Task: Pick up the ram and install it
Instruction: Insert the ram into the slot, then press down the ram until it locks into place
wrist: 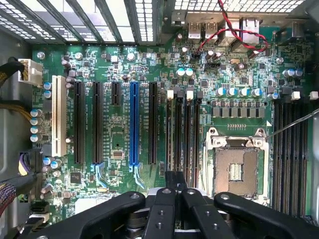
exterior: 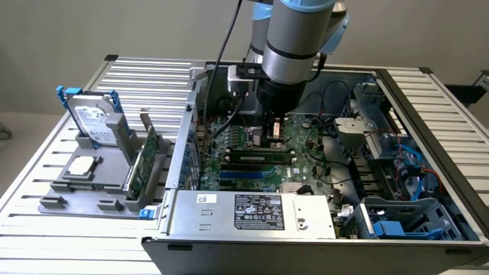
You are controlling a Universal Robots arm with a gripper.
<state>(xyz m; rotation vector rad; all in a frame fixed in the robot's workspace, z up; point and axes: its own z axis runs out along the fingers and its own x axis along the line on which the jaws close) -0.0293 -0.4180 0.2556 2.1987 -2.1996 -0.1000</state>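
**Ram at the slots, pincer shut**

Pincer (exterior: 273, 137) reaching deep into case (exterior: 306, 253), drawn thin on ram (exterior: 256, 156) top edge. Judged not gripped. Ram stands upright in its slot, edge down and parallel to slots (wrist: 178, 134), the only way in. Low over board (wrist: 114, 149), beside CPU socket (wrist: 235, 172). Fully seated or not: cannot tell. Case laid open side up on counter (exterior: 145, 74), giving a straight vertical approach. Holder (exterior: 84, 192) at exterior view's left keeps drive (exterior: 95, 123) and card (exterior: 141, 166) standing, clear of the work.
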